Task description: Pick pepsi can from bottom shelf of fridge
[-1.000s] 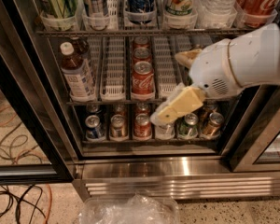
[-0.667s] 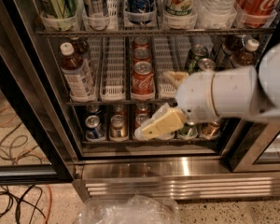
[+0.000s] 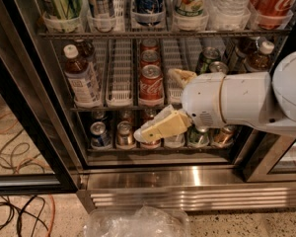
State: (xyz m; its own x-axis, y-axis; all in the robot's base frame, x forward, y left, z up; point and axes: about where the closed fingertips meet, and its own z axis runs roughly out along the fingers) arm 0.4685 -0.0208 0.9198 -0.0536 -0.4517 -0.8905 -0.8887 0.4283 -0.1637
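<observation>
The fridge fills most of the frame, with its stainless steel base across the lower middle and a black door frame slanting down the left side. The pepsi can stands upright at the left end of the bottom shelf, just behind the metal front rail. A gold-brown can stands just beside it on the right.

The white robot arm reaches in from the right edge, and the gripper sits at centre frame in front of the shelves. Its jaws stand wide open and hold nothing. The lower cream finger points down and left across the front of the bottom shelf and covers part of a red can. The upper finger lies up at the level of the middle rack. The lower fingertip is right of the pepsi can, with the gold-brown can between them, and it is not touching the pepsi can.

Further right on the bottom shelf are a pale can, a green can and a brownish can. On the rack above, a tea bottle stands at the left and a Coca-Cola can at the centre. White lane dividers run between the two.

Cables lie on the floor at lower left. Crumpled clear plastic sits at the bottom edge.
</observation>
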